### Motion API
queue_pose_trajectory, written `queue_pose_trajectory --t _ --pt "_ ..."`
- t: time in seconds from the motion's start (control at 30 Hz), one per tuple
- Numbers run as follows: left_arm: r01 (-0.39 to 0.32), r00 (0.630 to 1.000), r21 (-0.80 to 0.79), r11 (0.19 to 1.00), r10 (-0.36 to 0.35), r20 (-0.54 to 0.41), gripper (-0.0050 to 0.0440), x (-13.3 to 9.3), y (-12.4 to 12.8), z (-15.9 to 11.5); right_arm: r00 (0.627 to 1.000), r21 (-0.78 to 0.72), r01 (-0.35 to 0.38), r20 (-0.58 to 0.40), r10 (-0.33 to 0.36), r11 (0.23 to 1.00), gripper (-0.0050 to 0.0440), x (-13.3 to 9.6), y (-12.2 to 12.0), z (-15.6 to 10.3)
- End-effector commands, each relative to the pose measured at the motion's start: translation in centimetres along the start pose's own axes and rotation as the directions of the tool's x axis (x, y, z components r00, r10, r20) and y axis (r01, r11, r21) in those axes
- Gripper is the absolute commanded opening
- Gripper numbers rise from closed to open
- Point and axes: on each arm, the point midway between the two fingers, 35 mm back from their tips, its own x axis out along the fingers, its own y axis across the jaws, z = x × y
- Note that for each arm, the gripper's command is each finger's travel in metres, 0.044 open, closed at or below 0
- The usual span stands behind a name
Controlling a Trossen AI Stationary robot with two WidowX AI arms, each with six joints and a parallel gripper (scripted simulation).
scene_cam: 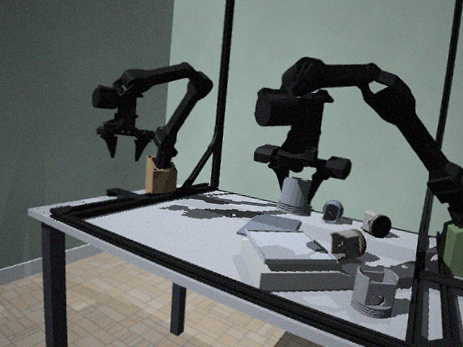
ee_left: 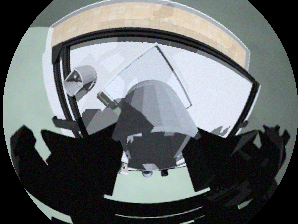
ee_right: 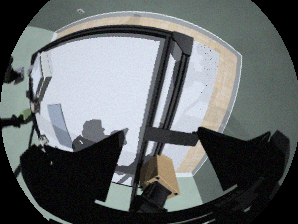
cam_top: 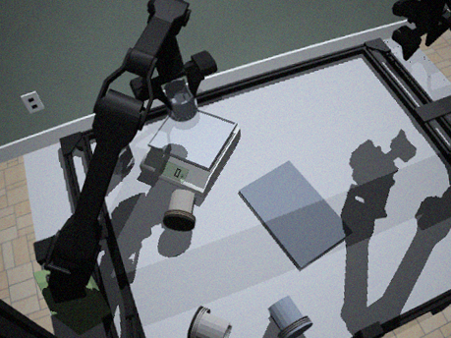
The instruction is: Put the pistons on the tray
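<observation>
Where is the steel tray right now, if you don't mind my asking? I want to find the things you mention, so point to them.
In the top view, the tray (cam_top: 292, 213) (scene_cam: 272, 224) (ee_right: 60, 125) lies on the bench right of centre, between the scale (cam_top: 198, 138) (scene_cam: 300, 276) (ee_right: 45, 77) and the right arm's shadow.

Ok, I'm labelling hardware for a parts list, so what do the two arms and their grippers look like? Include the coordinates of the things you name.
Both arms are matt black with chunky angular joints. The left gripper (cam_top: 177, 81) (scene_cam: 297, 190) and right gripper (scene_cam: 124, 150) each have two black, tapering fingers. No markings show.
</observation>
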Motion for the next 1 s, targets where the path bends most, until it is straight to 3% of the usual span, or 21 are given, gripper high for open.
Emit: queue_pose_trajectory --t 0.0,0.37,0.77,0.97 --pt "0.02 1.0 -0.098 0.995 -0.021 -0.007 0.0158 -0.33 -0.06 0.15 1.0 -0.004 -0.005 0.001 0.005 1.0 0.044 -0.01 0.07 0.02" --pt "0.045 0.998 -0.328 0.943 -0.059 -0.032 0.0158 -0.33 -0.06 0.15 1.0 -0.004 -0.005 0.001 0.005 1.0 0.044 -0.01 0.07 0.02" --pt "0.064 0.992 -0.61 0.79 -0.118 -0.049 0.0158 -0.35 -0.04 0.15 1.0 -0.004 -0.005 0.001 0.005 1.0 0.044 -0.01 0.07 0.02" --pt "0.064 0.992 -0.61 0.79 -0.118 -0.049 0.0158 0.32 -0.09 0.15 1.0 -0.004 -0.005 0.001 0.005 1.0 0.044 -0.01 0.07 0.02"
